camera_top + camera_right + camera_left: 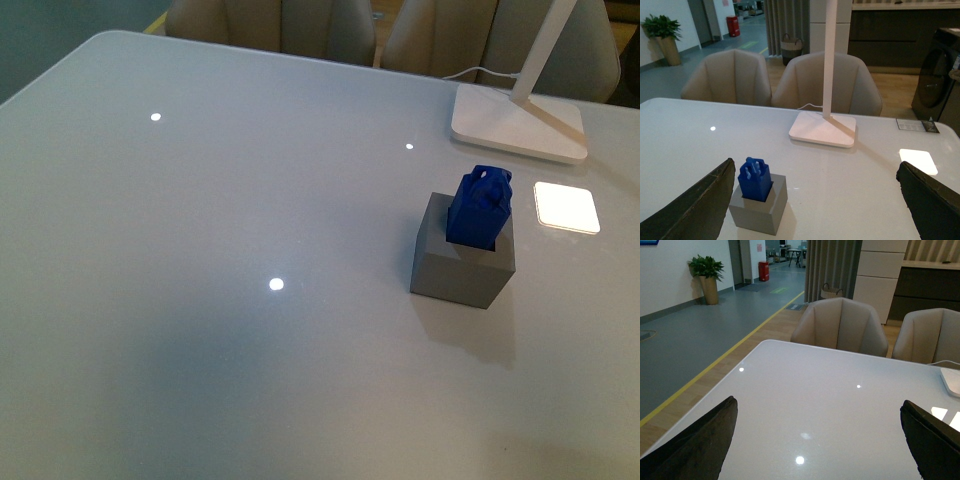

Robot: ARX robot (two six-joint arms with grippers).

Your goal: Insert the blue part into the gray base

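The blue part [480, 207] stands upright in the square hole of the gray base [462, 265], its knobby top sticking out above the cube, on the right of the white table. Both show in the right wrist view, the blue part [755, 180] in the gray base [760, 210], close to one dark finger [695, 210]. My right gripper [815, 210] is open and empty, back from the cube. My left gripper [817, 447] is open and empty over bare table. Neither arm shows in the front view.
A white lamp foot [515, 125] with a slanted arm stands behind the cube. A bright square light patch [567, 207] lies on the table to the right of the cube. Beige chairs [840, 327] stand along the table's far edge [300, 58].
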